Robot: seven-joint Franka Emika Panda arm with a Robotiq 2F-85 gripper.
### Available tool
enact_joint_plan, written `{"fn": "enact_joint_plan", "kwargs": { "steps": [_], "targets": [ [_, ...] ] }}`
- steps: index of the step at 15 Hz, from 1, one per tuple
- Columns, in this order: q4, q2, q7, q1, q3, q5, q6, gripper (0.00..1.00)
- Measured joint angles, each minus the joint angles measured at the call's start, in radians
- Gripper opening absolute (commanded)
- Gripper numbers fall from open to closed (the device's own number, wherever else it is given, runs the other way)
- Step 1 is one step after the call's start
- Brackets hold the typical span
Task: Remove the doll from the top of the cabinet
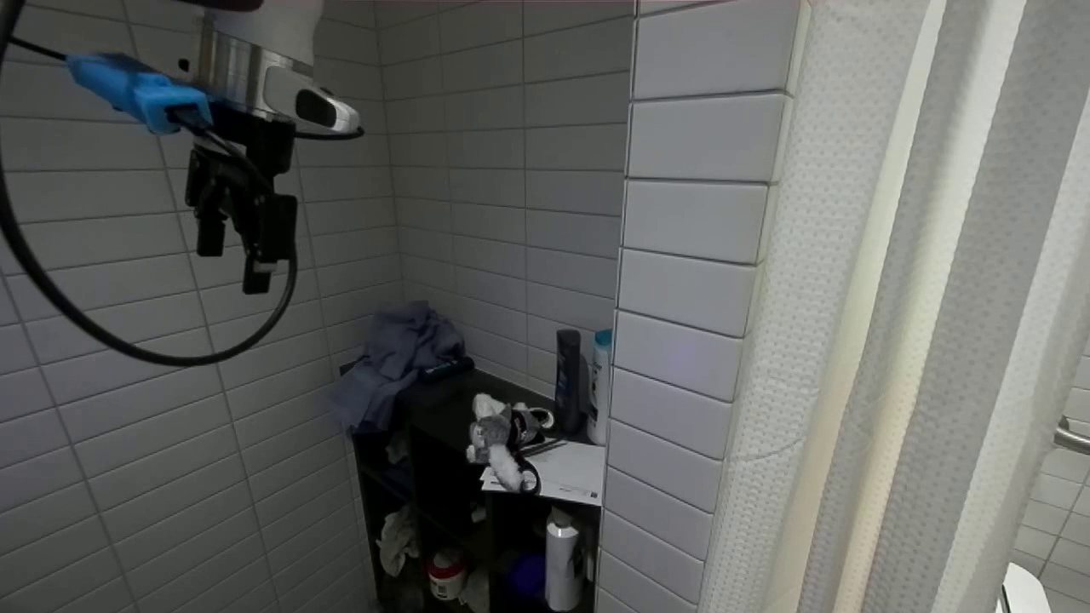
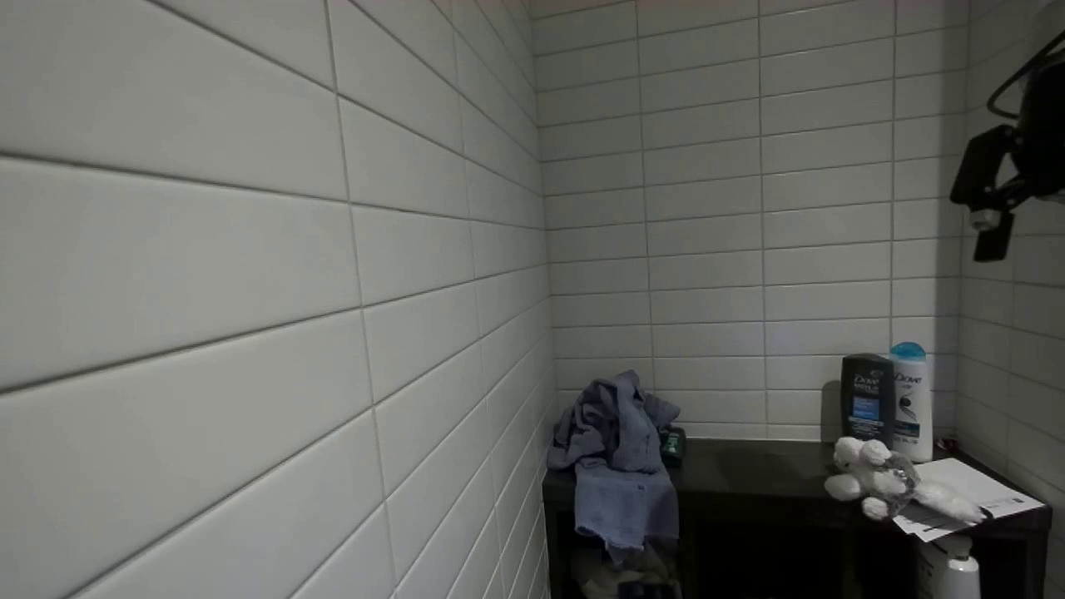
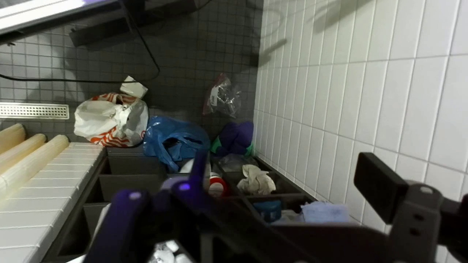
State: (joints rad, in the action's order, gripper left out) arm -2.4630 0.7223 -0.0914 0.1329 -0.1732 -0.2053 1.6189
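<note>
Finding the doll on top of the black cabinet, we are seeing it lying well below the gripper and off to one side, so we are judging that the coming move is needing to go across and down. Its long axis is running roughly along the cabinet's length, with what is looking like a tail trailing at one end. It is looking soft and fluffy, white and grey with dark marks; we are not making out a face. It is lying partly over a white sheet of paper, near a dark Dove bottle and a white Dove bottle, which we are guessing a wide grasp could be knocking. Higher up, the gripper is hanging with its fingers spread, pinching nothing. Farther along, a crumpled blue-grey cloth is drooping over the front edge
</note>
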Motion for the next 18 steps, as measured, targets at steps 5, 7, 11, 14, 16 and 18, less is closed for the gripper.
{"fn": "enact_joint_plan", "kwargs": {
  "steps": [5, 7, 11, 14, 16, 18],
  "targets": [
    [-0.050, -0.020, -0.099, 0.000, 0.059, -0.098, 0.211, 1.00],
    [-0.064, -0.039, -0.149, 0.000, 0.083, -0.115, 0.286, 1.00],
    [-0.061, -0.112, -0.238, 0.000, 0.099, -0.141, 0.368, 1.00],
    [-0.028, -0.192, -0.275, 0.001, 0.092, -0.168, 0.389, 1.00],
    [0.017, -0.255, -0.294, 0.001, 0.087, -0.188, 0.390, 1.00],
    [0.078, -0.322, -0.307, 0.001, 0.082, -0.215, 0.388, 1.00]
  ]
}}
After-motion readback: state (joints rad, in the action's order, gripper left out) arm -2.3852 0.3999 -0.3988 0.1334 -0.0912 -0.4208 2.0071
